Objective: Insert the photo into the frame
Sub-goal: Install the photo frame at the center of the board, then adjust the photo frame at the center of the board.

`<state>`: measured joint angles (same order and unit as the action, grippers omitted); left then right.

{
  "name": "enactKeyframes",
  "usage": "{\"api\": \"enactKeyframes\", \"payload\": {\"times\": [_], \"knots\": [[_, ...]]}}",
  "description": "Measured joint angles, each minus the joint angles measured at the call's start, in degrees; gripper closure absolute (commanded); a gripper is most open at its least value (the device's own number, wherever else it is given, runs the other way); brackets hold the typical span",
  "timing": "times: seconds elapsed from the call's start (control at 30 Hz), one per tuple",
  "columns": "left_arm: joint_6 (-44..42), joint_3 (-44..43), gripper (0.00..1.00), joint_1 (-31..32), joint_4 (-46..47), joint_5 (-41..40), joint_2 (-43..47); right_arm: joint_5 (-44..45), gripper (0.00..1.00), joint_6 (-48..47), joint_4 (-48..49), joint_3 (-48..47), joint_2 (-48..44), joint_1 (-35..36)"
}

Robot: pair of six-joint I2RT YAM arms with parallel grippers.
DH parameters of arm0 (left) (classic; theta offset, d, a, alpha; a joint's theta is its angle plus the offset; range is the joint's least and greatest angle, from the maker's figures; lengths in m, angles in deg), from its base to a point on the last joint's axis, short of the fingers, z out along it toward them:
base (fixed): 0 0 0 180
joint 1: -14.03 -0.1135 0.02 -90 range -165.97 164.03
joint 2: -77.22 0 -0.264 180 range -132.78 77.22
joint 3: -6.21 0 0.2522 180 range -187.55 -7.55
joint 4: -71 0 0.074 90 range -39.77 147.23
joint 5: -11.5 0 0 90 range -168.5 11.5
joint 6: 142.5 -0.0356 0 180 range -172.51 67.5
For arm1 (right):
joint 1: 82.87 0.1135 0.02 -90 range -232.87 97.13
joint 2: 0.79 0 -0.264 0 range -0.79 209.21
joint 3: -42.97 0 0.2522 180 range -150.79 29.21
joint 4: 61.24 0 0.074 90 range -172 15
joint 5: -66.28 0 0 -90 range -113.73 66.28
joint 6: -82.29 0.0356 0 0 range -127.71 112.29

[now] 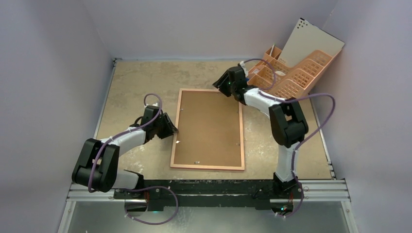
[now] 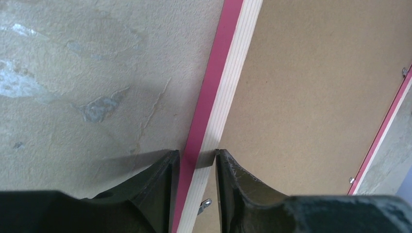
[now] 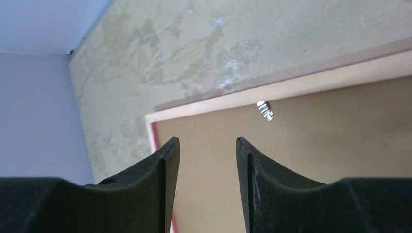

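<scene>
My left gripper straddles the left rail of the thin pink-edged wooden frame lying reverse-up mid-table, grip unclear, my right gripper gapes empty over its far rail, photo unseen: a lopsided lift could spill the brown backing board.

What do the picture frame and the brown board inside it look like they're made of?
The frame looks like wood: pale bare reverse with fine straight grain lines, outer edge painted pink. The backing board is probably fibreboard or hardboard: even matte brown, no grain.
</scene>
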<state>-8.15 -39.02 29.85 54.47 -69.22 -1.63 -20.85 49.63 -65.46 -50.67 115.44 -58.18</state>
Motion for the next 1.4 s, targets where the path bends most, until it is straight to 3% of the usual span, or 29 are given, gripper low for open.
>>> {"api": "enactKeyframes", "payload": {"times": [0.23,0.37,0.73,1.4], "knots": [[-0.3,0.0,0.53,0.0,-4.7,-0.1,4.3,5.7,0.40,-7.3,-7.4,7.3,-18.2,0.0],[-0.7,0.0,0.50,0.0,-7.2,-0.5,8.0,9.3,0.30,-10.0,-13.7,18.0,-28.7,0.0],[-2.0,0.9,0.47,0.0,-14.6,-0.8,17.2,10.9,0.27,-5.6,-25.9,40.5,-42.5,0.0],[2.4,2.4,0.45,0.0,-18.9,-4.4,22.8,-5.4,0.33,-4.9,-14.6,48.2,-42.2,1.4]]}}
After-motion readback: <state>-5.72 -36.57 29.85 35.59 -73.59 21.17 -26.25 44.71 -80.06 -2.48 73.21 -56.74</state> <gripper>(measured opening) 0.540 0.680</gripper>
